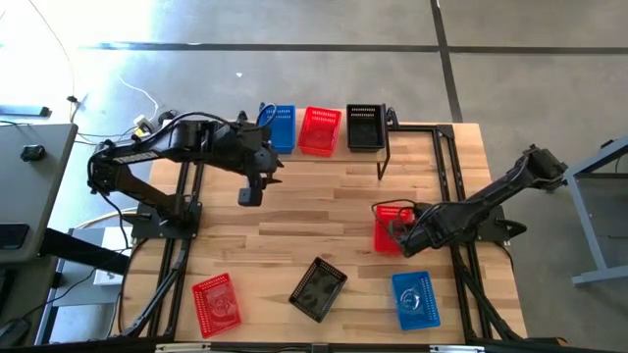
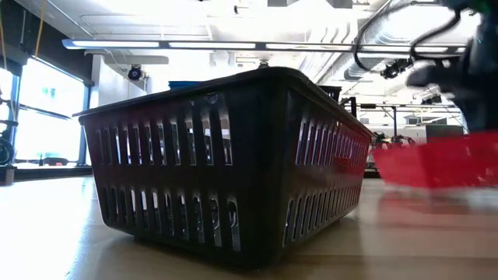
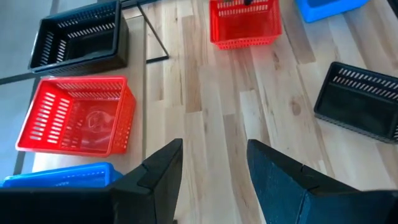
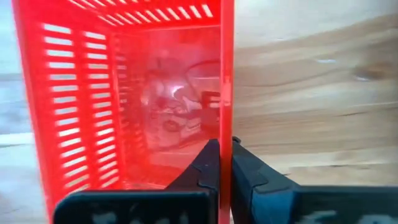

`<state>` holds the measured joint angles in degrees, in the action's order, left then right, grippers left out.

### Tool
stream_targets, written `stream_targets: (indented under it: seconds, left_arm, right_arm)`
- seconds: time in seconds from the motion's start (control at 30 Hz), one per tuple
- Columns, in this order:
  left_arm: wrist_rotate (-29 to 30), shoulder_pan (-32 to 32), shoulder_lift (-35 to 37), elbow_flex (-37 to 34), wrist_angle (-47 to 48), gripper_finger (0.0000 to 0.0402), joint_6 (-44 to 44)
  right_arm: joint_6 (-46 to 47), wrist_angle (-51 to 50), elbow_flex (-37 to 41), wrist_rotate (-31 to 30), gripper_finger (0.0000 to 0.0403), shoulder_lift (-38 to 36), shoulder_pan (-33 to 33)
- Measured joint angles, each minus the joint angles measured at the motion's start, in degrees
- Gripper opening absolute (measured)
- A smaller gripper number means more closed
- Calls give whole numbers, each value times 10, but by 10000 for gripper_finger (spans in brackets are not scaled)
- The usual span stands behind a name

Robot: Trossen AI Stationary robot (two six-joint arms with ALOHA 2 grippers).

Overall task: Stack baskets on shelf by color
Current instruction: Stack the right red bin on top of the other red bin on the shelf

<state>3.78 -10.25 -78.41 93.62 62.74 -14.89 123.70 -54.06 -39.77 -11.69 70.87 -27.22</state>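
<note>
right gripper (image 4: 224,163) clamped on red basket (image 1: 391,227) wall, mid-table right | shelf (image 1: 412,137) lay far side, stacks all across it | left gripper (image 3: 211,171) apart, hovering nearer shelf

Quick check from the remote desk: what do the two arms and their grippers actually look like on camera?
Both arms are dark, jointed links. The left gripper has two broad, matte black fingers with angular, wedge-like tips. The right gripper has the same dark angular fingers, on a blocky body. Thin cables run near the left arm base.
</note>
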Motion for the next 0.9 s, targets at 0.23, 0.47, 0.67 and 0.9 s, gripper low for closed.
stream_targets:
  seconds: [0.23,0.47,0.67,0.9]
  left_arm:
    - [28,29,0,0,0,168,30]
    - [32,59,-14,1,-22,168,68]
    - [44,85,-37,1,-32,168,73]
    - [72,121,-69,0,-31,168,77]
  right_arm:
    - [-17,-5,-85,-79,1,26,3]
    - [-50,-16,-187,-130,0,110,15]
    - [-71,-37,-269,-159,0,181,31]
    - [-73,-32,-326,-182,0,220,44]
